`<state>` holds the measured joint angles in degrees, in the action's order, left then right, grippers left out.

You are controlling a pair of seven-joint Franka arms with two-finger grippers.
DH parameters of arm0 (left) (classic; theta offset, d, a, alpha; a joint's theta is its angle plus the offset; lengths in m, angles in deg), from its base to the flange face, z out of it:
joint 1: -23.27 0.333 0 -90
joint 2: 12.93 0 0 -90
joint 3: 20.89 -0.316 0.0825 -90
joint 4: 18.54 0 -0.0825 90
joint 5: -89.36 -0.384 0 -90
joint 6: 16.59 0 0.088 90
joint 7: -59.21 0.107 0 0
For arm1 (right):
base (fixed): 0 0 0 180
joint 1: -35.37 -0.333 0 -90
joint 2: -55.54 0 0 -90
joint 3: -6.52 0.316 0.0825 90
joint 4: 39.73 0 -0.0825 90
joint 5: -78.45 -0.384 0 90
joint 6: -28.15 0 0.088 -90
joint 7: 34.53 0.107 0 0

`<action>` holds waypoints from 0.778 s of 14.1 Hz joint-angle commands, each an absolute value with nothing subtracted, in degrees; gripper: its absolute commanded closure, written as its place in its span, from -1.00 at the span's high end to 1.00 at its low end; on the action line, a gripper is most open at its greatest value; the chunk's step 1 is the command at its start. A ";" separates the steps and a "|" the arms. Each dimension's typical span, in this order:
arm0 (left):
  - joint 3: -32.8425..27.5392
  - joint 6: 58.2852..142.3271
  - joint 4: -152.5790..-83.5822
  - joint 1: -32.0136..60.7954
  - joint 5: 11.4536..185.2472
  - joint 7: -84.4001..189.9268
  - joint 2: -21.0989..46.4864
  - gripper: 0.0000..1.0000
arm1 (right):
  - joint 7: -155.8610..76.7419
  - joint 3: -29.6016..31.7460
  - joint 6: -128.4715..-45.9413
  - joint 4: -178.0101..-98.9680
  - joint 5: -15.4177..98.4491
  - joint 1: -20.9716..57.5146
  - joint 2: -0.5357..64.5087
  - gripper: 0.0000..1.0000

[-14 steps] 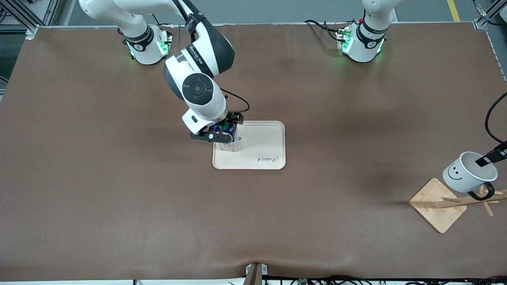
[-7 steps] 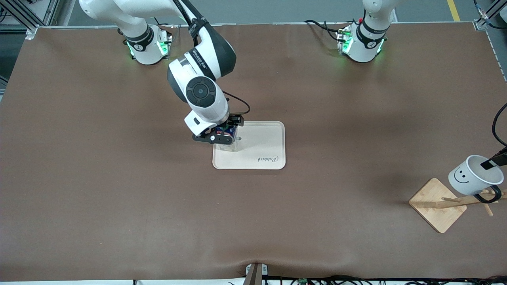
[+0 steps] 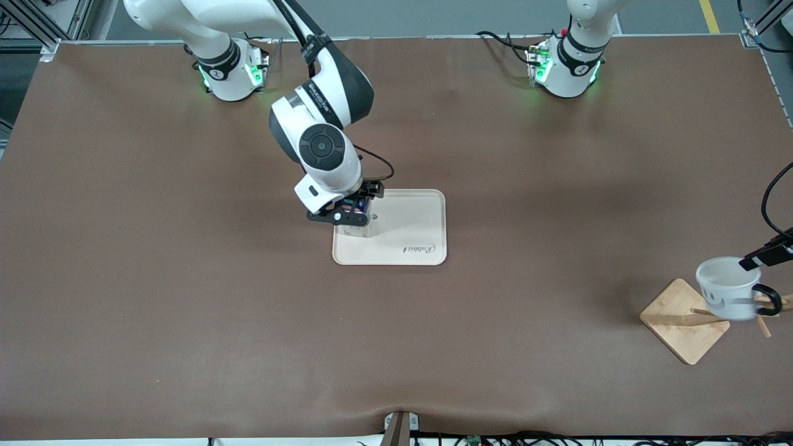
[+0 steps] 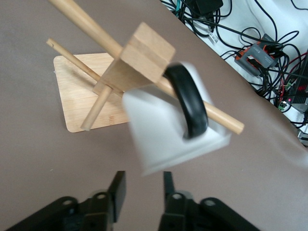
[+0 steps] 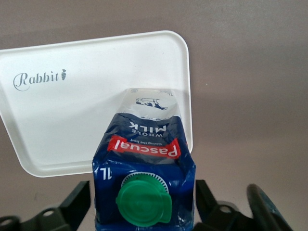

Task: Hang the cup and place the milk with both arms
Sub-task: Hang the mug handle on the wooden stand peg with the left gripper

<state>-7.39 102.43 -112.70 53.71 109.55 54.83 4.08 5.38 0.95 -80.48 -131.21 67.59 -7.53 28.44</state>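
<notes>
The white cup (image 3: pixel 728 296) hangs by its black handle (image 4: pixel 190 103) on a peg of the wooden rack (image 3: pixel 684 321), blurred as it swings. It also shows in the left wrist view (image 4: pixel 163 139). My left gripper (image 4: pixel 142 180) is open and empty, just clear of the cup; its tip shows at the front view's edge (image 3: pixel 767 254). The milk (image 5: pixel 144 159) stands upright on the white tray (image 5: pixel 72 110), near the tray's corner toward the right arm's end. My right gripper (image 5: pixel 143 197) is open, one finger on each side of the carton's blue top with small gaps. It also shows in the front view (image 3: pixel 347 214).
The rack's square base (image 4: pixel 77 91) sits on the brown table near the left arm's end, nearer to the front camera than the tray (image 3: pixel 409 229). Cables and electronics (image 4: pixel 262 53) lie off the table's edge by the rack.
The cup has dropped from a tilted hold onto the rack's peg and now hangs upright. My left gripper let go of it and is still close beside it. My right arm shifted slightly; the milk stayed put.
</notes>
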 commanded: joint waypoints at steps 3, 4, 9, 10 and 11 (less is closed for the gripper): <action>-5.78 96.11 -109.09 53.59 111.42 55.17 2.01 1.00 | 6.60 0.37 -79.79 -130.97 68.52 -8.22 29.43 -0.84; -4.99 93.04 -106.90 53.59 110.81 54.82 2.01 1.00 | 6.43 0.37 -78.82 -130.09 68.43 -7.96 29.70 -0.84; -1.48 86.16 -104.50 53.50 102.83 54.82 -1.14 1.00 | 5.64 0.11 -63.64 -119.91 67.81 -3.58 30.75 -0.82; -0.94 84.50 -104.50 53.50 101.15 54.73 -1.76 1.00 | 5.55 0.02 -61.00 -118.58 67.90 -2.26 31.01 -0.82; -0.42 82.48 -104.59 53.50 99.92 54.64 -2.46 1.00 | 5.20 0.02 -59.40 -118.22 68.25 -0.51 31.80 -0.82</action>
